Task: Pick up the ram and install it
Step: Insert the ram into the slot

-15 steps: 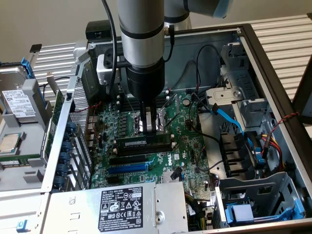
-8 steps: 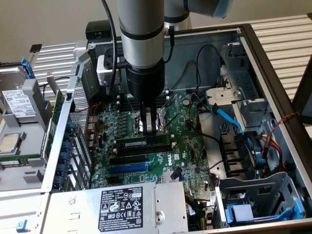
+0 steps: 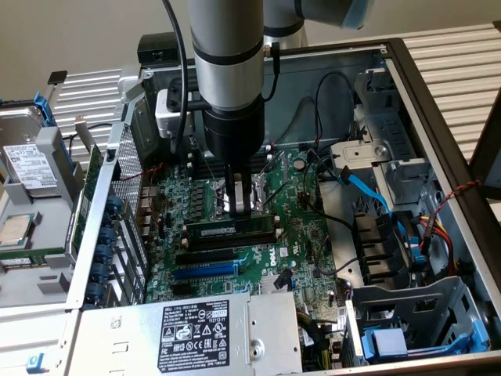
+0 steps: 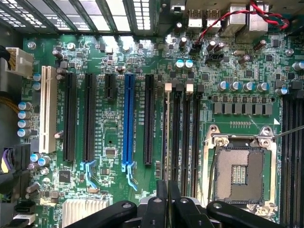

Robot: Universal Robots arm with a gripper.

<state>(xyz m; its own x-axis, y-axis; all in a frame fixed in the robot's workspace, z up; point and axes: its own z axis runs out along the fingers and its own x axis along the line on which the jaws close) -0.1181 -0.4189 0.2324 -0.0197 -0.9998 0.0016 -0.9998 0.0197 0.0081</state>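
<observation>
Overall: an open computer case (image 3: 429, 133) lies on its side on a pale slatted tabletop (image 3: 458, 51), with a plain beige wall (image 3: 78, 31) behind it.
Surface: the green motherboard (image 3: 301, 235) forms the floor of the case; a power supply (image 3: 196, 329) with a black label sits along the near edge, and a blue cable (image 3: 368, 188) loops over the drive bays on the exterior view's right.
Surroundings: a hard drive (image 3: 31, 168) in its removed cage rests outside the case on the exterior view's left.
Gripper (image 3: 240, 205): it points straight down over the memory slots, its fingers drawn together, apparently pinching the top edge of the ram.
Ram (image 3: 231, 230): it stands on edge, level, in the slot directly under the fingers, white label strip facing the camera; I cannot tell how deep it sits.
Neighbours: the blue expansion slot (image 3: 205, 270) runs parallel to it, nearer the power supply; the CPU socket (image 4: 240, 173) lies beside the memory slots.
</observation>
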